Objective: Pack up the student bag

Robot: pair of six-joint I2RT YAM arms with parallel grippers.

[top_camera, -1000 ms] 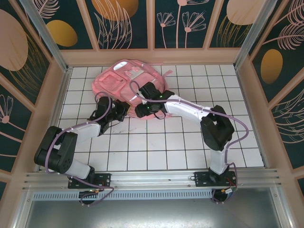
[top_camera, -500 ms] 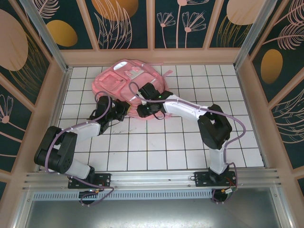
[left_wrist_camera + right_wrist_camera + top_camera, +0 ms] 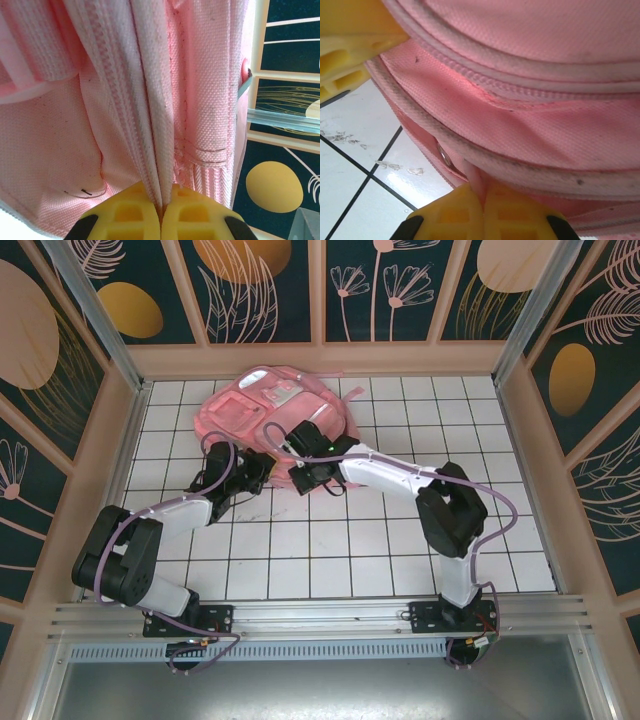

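Your right gripper (image 3: pixel 482 207) had closed since a second earlier, pinching the bag's (image 3: pixel 245 410) edge. Your left gripper (image 3: pixel 161 211) was clamped tight on its zipper seam (image 3: pixel 150 100). The bag lay left of centre near the back of the table (image 3: pixel 400 540).

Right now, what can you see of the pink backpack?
The large soft pink fabric backpack lies flat on the white tiled table near the back wall, front pockets up, with a pale stripe. Woven cloth, zipper tracks, piped seams. The left end effector is shut on a fold by its zipper; the right end effector pinches its near edge.
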